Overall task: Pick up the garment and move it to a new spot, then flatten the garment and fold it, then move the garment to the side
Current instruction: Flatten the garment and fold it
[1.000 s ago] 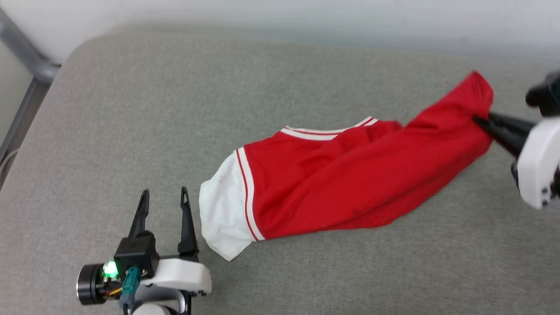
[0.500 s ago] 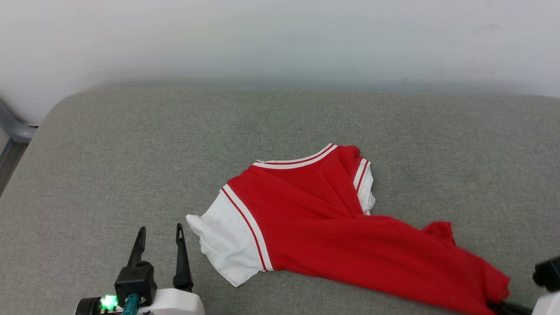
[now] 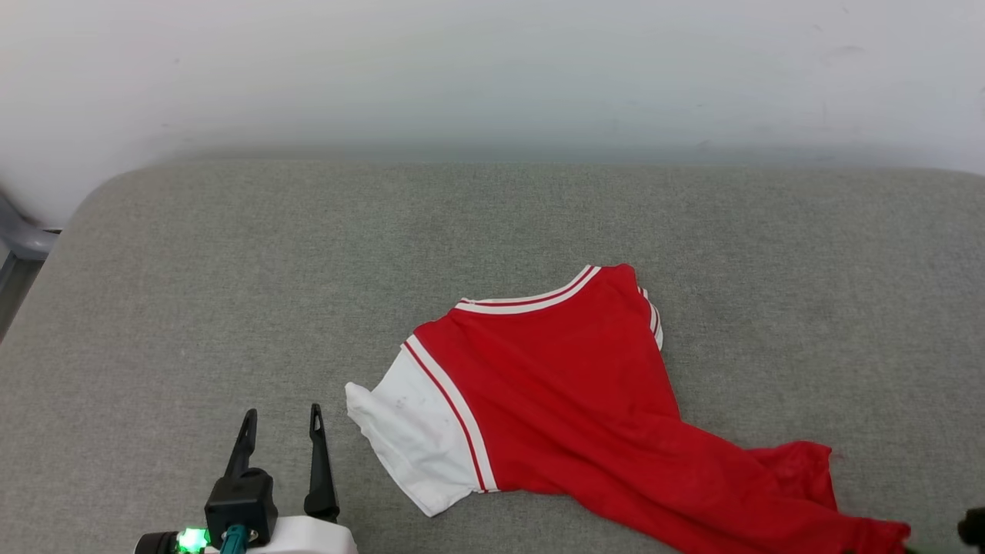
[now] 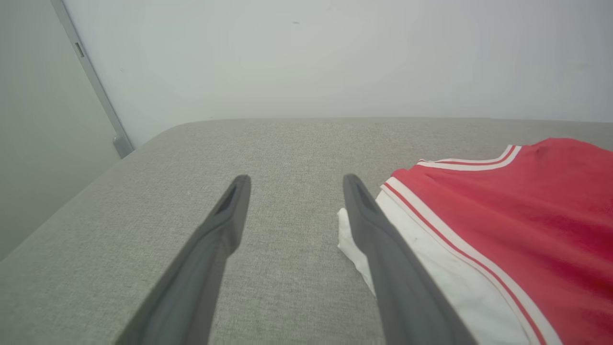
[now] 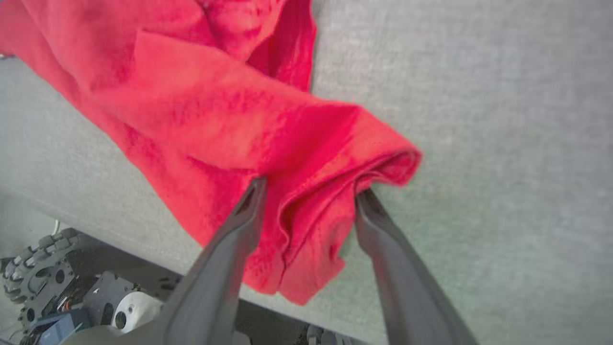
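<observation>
Diagonally, the garment lies, hem near-right.

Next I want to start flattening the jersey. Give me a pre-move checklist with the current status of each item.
1. The right gripper is open: ok. Its fingers are spread, with red fabric lying between them.
2. The left gripper is open and empty: ok. It sits beside the white sleeve, apart from it in the head view.
3. The garment is lying flat: not ok. The hem end is bunched and twisted.
4. The garment is fully on the grey cushion: ok. The hem corner is close to the near edge.
5. Print side up: cannot tell, no print is visible.
</observation>
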Tool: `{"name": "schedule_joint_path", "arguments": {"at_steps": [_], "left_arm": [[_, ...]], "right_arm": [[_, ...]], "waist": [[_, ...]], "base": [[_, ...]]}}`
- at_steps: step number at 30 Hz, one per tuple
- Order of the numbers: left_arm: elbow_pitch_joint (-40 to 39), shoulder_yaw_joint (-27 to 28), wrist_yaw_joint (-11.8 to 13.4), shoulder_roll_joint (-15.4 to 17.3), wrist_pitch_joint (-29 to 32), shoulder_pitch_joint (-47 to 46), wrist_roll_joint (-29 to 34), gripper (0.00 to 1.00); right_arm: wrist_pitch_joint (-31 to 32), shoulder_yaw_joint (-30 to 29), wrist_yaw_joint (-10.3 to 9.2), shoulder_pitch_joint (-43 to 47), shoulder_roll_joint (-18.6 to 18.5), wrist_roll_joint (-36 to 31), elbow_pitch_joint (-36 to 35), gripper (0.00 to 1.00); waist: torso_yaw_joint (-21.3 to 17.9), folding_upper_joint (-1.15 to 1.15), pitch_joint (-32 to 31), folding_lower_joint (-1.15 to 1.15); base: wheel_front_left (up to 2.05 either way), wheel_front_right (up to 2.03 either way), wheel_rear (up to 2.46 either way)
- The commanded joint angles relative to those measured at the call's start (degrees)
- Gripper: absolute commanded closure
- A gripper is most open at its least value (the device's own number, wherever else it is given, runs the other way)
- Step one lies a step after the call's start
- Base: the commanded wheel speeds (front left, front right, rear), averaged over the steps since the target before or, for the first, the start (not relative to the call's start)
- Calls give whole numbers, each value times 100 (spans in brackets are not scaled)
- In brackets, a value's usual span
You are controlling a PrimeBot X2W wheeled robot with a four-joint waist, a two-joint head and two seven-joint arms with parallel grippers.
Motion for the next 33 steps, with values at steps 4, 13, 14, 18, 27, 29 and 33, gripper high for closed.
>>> {"name": "schedule_joint_path", "arguments": {"at_steps": [4, 13, 14, 18, 27, 29, 33], "left_arm": [[-1, -24, -10, -4, -15, 23, 79, 0], [-55, -143, -45, -5, -15, -132, 138, 0], [-61, -167, -54, -5, -15, -158, 148, 0], [-81, -277, -69, -5, -15, -314, 157, 0], [-146, -528, -62, -6, -15, -754, 79, 0], [-157, -582, -33, -6, -15, -840, 40, 0], [-206, -711, 22, -8, -15, -1006, -42, 0]], "right_arm": [[-220, -761, -4, -173, 51, -344, -621, 0], [-76, -1884, -4, -985, 376, -1194, -1715, 0], [11, -1920, -4, -1146, 440, -1322, -1799, 0], [550, -1763, -4, -1928, 555, -1582, -1960, 0], [2375, -337, -4, -3793, 340, -1310, -1387, 0], [2843, 8, -4, -4149, 314, -1168, -1146, 0], [3533, 565, -4, -4821, 300, -1002, -592, 0]], "waist": [[11, -1, -22, 1], [154, -1, 135, 1], [183, -1, 176, 1], [314, -1, 383, 1], [674, -1, 981, 1], [746, -1, 1103, 1], [894, -1, 1352, 1]], "base": [[0, 0, 0], [0, 0, 0], [0, 0, 0], [0, 0, 0], [0, 0, 0], [0, 0, 0], [0, 0, 0]]}}
